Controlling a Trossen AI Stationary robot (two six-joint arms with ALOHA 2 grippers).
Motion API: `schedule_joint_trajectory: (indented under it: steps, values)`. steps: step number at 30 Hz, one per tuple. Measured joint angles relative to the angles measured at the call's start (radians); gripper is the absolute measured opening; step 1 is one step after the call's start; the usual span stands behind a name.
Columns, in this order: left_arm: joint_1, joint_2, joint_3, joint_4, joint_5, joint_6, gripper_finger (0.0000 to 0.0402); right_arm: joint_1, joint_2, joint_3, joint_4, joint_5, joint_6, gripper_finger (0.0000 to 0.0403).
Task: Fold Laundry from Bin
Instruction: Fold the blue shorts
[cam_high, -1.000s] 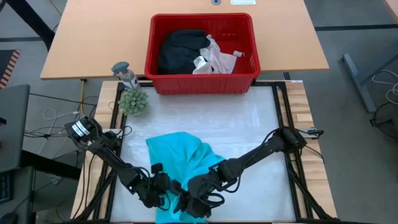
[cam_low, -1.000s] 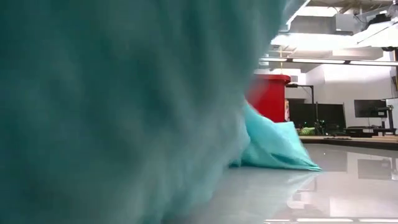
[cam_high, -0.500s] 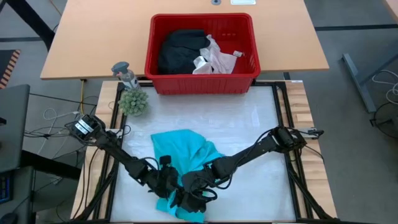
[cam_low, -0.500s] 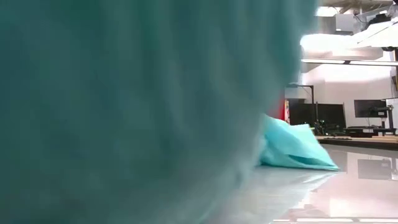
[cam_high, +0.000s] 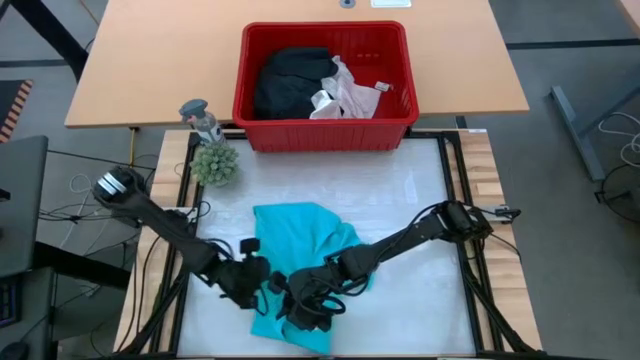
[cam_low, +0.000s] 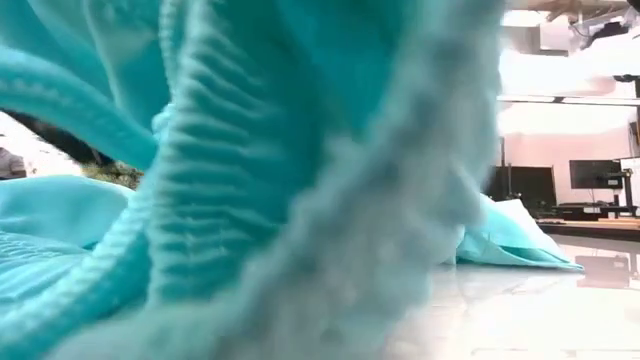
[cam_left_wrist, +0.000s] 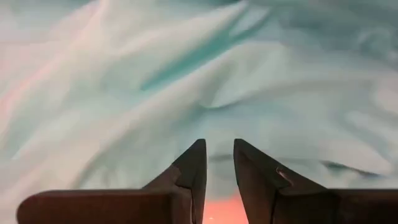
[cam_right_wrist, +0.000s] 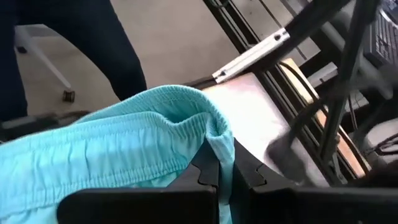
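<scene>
Surface: white work mat (cam_high: 400, 215) framed in dark rails, with a tan desk (cam_high: 150, 60) butting against its far edge.
Bin: red basket (cam_high: 325, 125) on the tan desk, just beyond the mat's far edge; a black garment (cam_high: 290, 80) and a white cloth (cam_high: 345, 92) lie inside it.
Teal garment: bunched on the mat (cam_high: 300, 245), on the near side of the bin and well apart from it; it fills most of the low view (cam_low: 250, 180).
Left gripper: at the garment's near-left edge (cam_high: 262, 292); its fingers (cam_left_wrist: 193, 168) stand a narrow gap apart against the cloth, and whether they pinch it I cannot tell.
Right gripper: just beside the left one at the garment's near edge (cam_high: 305, 312); its jaws are clamped on the elastic waistband (cam_right_wrist: 214, 134).
Beside the bin: a small green plant (cam_high: 215, 163) near its left front corner.
Room: a person's dark trouser legs (cam_right_wrist: 74, 37) stand beyond the table.
</scene>
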Motion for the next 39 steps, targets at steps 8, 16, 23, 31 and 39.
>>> schedule_joint_trajectory:
  steps: [8, 16, 23, 31, 39]
  values:
    - [-0.172, -0.171, 0.001, -0.114, -0.146, -0.192, 0.007, -0.065, 0.005, 0.0, 0.061, -0.139, -0.011, 0.0029]
    - [-0.228, -0.191, 0.001, -0.161, -0.227, -0.228, 0.007, -0.108, 0.087, 0.003, 0.144, -0.185, -0.005, 0.0029]
    - [-0.228, -0.191, 0.001, -0.177, -0.227, -0.233, 0.007, -0.124, 0.16, -0.001, 0.183, -0.21, 0.051, 0.0045]
    - [-0.228, -0.191, 0.002, -0.179, -0.228, -0.233, 0.007, -0.129, 0.184, 0.0, 0.192, -0.21, 0.164, 0.0059]
    - [-0.228, -0.191, 0.002, -0.179, -0.223, -0.234, 0.007, -0.125, 0.166, 0.002, 0.185, -0.208, 0.208, 0.015]
